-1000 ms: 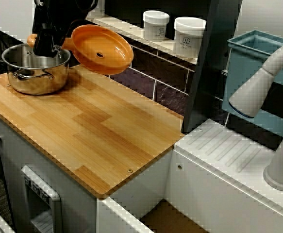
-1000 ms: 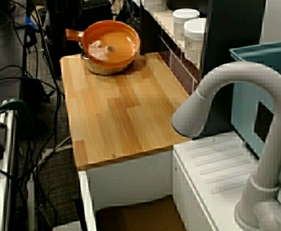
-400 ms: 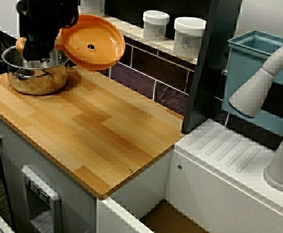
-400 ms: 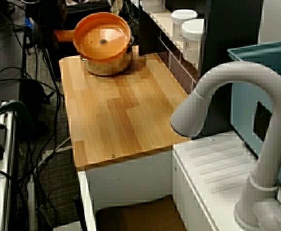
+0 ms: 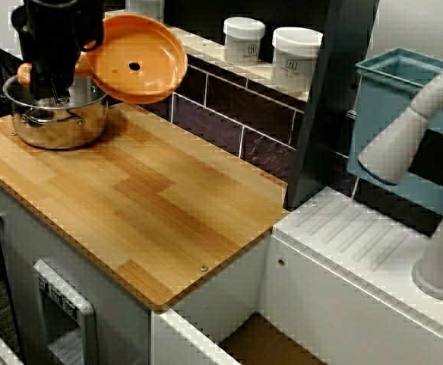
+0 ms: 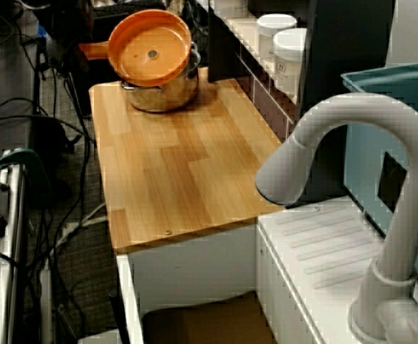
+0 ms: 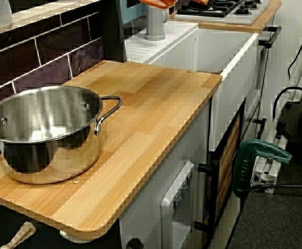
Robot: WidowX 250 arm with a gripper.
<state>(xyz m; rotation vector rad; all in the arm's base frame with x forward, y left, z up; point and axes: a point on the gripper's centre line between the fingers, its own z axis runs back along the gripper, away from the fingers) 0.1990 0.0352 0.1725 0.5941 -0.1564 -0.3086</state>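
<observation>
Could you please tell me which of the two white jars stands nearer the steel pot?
The jar farther from the teal bin; the other jar stands between it and the bin, away from the pot and the pan that the gripper holds.

pincer (image 5: 46,76) — jaws unseen | orange pan (image 7: 158,2) — cropped by gripper view's top edge

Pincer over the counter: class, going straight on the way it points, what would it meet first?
Probably the steel pot, as the pincer, gripping the orange pan, points down over its mouth; depth unclear.
</observation>
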